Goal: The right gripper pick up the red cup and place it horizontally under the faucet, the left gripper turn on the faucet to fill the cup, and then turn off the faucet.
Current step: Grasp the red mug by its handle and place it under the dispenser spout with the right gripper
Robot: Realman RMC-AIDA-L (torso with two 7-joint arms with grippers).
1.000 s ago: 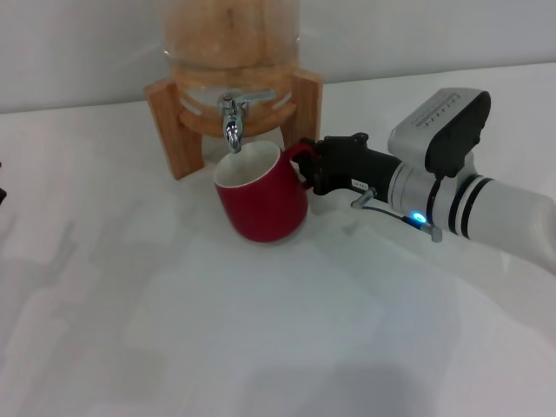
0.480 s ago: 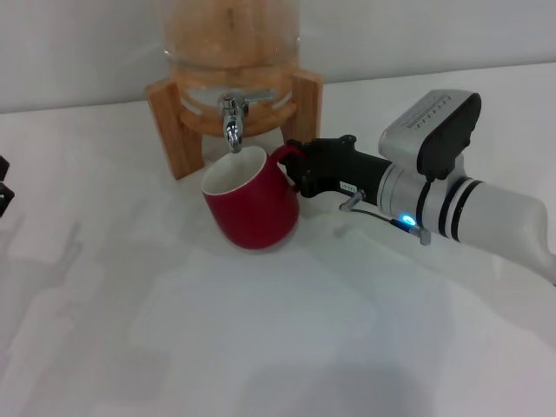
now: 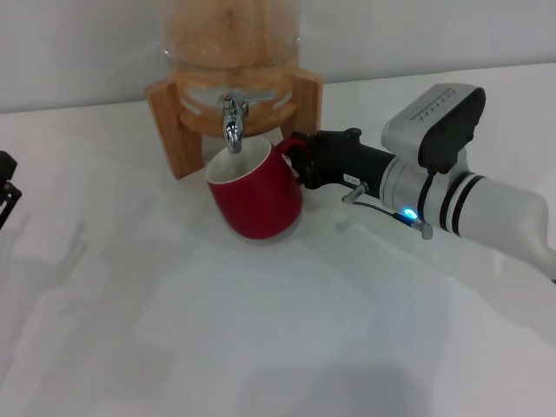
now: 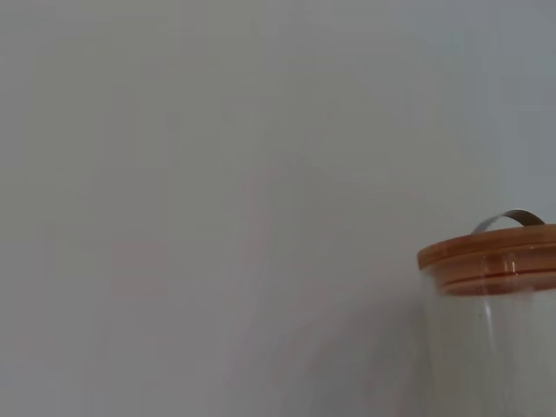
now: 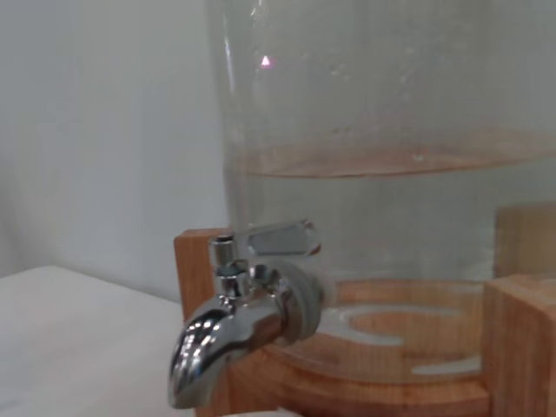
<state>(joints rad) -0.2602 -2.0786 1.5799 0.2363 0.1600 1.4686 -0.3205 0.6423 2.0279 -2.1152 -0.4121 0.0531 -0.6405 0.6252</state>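
At the far left edge of the head view, the left gripper (image 3: 5, 187) shows only as a sliver of black raised well above the counter (image 3: 261, 347), well apart from the work; whether it is open or closed I cannot tell, and its wrist camera sees only a wall and the wooden lid (image 4: 488, 258) of the dispenser. Moving right, the clear dispenser (image 3: 230, 39) stands in its wooden stand (image 3: 178, 130), and the faucet (image 3: 231, 123) hangs at the front with its lever (image 5: 280, 238) lying level, which I judge to be off. Directly under the spout sits the red cup (image 3: 256, 195), tilted, its mouth turned up toward the tap and its base at or just above the counter. To its right, the right gripper (image 3: 306, 162) is closed on the cup's handle. Step 1, placing the cup, looks nearly done. The next move calls for the cup to be set down under the spout and let go before the left arm travels across to the lever.
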